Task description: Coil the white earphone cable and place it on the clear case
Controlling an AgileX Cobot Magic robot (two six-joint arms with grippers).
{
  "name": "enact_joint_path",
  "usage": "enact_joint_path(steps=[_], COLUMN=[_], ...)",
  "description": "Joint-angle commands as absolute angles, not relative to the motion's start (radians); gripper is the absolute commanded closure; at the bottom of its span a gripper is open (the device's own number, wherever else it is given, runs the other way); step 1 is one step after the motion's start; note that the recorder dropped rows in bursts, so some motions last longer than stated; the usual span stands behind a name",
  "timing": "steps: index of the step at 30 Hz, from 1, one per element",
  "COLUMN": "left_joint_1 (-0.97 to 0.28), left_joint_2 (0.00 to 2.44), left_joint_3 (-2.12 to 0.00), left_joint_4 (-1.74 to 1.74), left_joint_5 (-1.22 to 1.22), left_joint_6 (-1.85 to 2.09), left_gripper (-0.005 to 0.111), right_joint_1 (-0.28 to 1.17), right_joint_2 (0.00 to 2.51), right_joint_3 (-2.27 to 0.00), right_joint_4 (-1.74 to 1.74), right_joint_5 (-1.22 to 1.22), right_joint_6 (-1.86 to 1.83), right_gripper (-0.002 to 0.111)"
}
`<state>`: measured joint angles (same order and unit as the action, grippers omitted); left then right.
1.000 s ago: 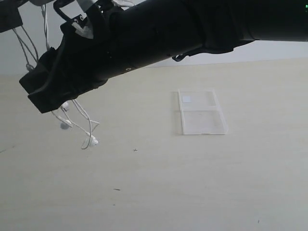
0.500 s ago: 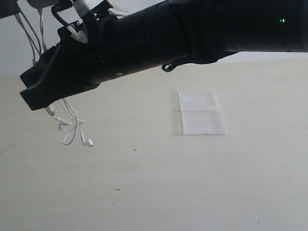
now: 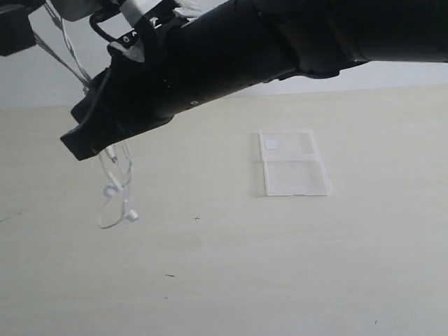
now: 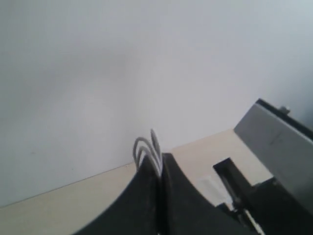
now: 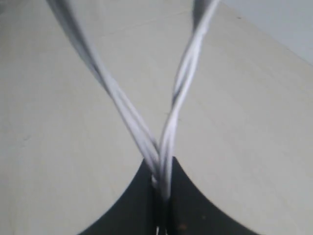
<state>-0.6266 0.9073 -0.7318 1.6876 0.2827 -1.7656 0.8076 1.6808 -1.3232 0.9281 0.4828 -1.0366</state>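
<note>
The white earphone cable (image 3: 123, 159) dangles in loose loops above the table at the left, its earbuds (image 3: 131, 217) at the bottom. More strands run up toward the top left corner. My right gripper (image 3: 85, 140), at the end of a big black arm reaching across from the right, is shut on several crossed strands (image 5: 182, 81). My left gripper (image 4: 159, 162) is shut on small loops of cable (image 4: 145, 146); in the exterior view it is only a dark shape at the top left. The clear case (image 3: 295, 165) lies open and flat on the table, far right of the cable, with a white patch (image 3: 271, 144).
The beige table (image 3: 252, 273) spreads under everything, with a pale wall (image 3: 392, 73) behind it. The right arm's black body (image 3: 238, 49) blocks much of the upper exterior view. A grey and black part of that arm (image 4: 274, 147) sits close beside the left gripper.
The right gripper has shifted right, and the hanging loops and earbuds have swung right with it. The case has not moved.
</note>
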Motion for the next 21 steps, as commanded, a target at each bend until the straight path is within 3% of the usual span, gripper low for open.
enact_joint_path(steps=[1, 21], left_joint_1=[-0.627, -0.627], left_joint_2=[0.895, 0.895], left_joint_3=[-0.7, -0.583], left_joint_4=[1.658, 1.558], left_joint_5=[0.312, 0.306], left_joint_6=[-1.755, -1.755], left_gripper=[0.107, 0.107], right_joint_1=[0.803, 0.803], right_joint_2=[1.631, 1.468], right_joint_3=[-1.323, -1.323], right_joint_4=[0.612, 0.358], right_joint_5=[0.473, 0.6], right_joint_6=[-0.779, -0.683], right_gripper=[0.108, 0.108])
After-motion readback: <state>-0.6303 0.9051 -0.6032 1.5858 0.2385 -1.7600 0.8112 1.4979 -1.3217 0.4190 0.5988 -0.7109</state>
